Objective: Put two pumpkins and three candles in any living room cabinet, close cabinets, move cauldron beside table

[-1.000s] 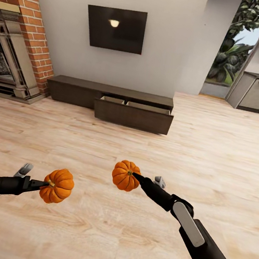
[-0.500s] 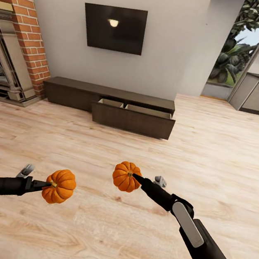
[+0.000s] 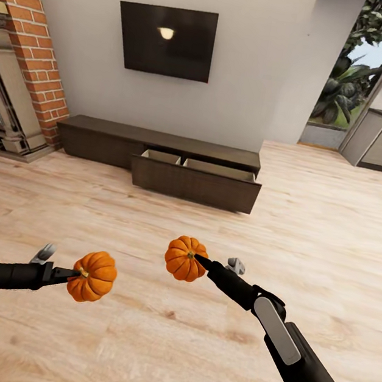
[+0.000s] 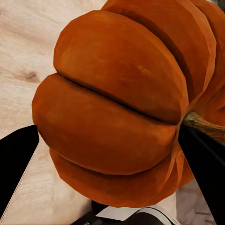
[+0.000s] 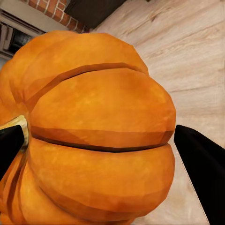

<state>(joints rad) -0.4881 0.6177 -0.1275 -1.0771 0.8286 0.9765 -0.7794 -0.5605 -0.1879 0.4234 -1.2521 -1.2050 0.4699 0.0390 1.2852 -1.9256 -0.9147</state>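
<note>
Close before each wrist camera, an orange pumpkin bulges between two dark fingers: the left pumpkin [image 4: 117,108] with its stem by one finger, the right pumpkin [image 5: 93,131] with brick and floor behind. From the head, the left hand [image 3: 74,273] reaches in level from the side, clamped on its pumpkin's stem, while the right hand [image 3: 199,259] angles up and inward, clamped likewise. Both pumpkins hang above the wood floor [image 3: 307,234]. Farther off, the cabinet [image 3: 101,133] stands against the wall, its drawer [image 3: 195,182] pulled open, under a television [image 3: 165,40].
</note>
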